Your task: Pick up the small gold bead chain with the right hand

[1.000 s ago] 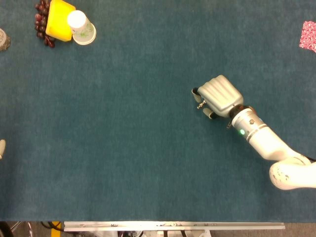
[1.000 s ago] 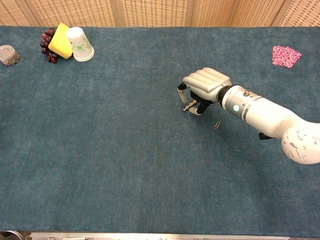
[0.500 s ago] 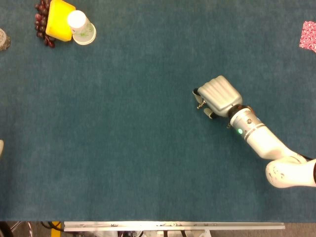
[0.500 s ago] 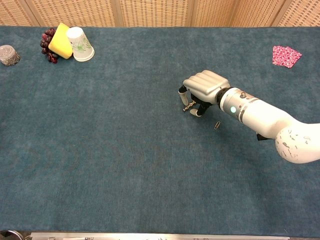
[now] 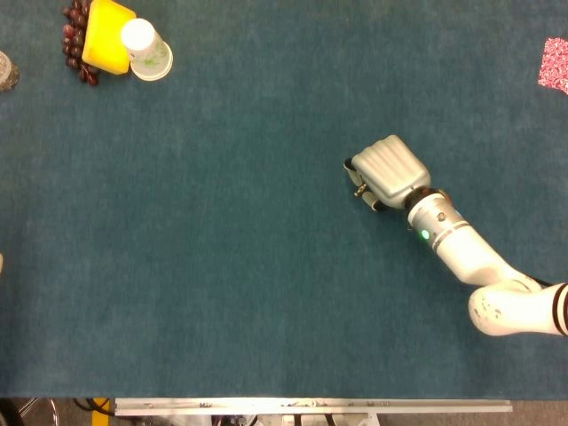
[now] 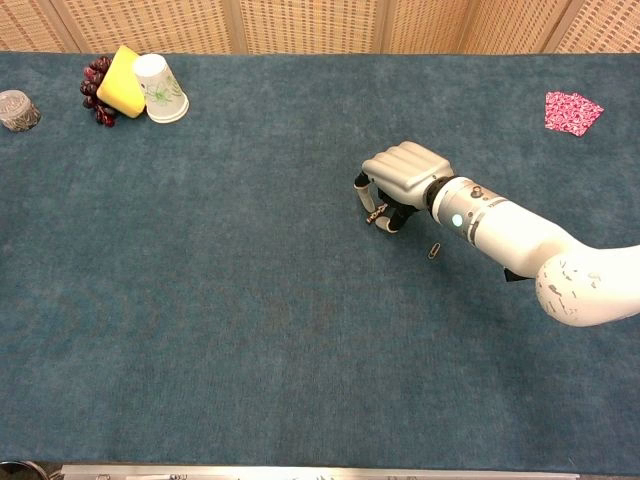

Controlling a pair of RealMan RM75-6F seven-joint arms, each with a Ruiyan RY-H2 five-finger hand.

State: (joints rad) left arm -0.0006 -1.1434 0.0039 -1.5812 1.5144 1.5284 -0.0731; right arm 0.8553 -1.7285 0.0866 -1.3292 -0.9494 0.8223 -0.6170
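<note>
Right hand down on the desk, fingers curled around the small gold bead chain, apparently pinching it. Chain at the fingertips, on or barely above the cloth. Lift likely not done yet. Grip contact hidden beneath the hand; left hand out of sight.

My right hand, right of centre, has fingers curled down, pinching the small gold bead chain; its white forearm runs lower right.
</note>
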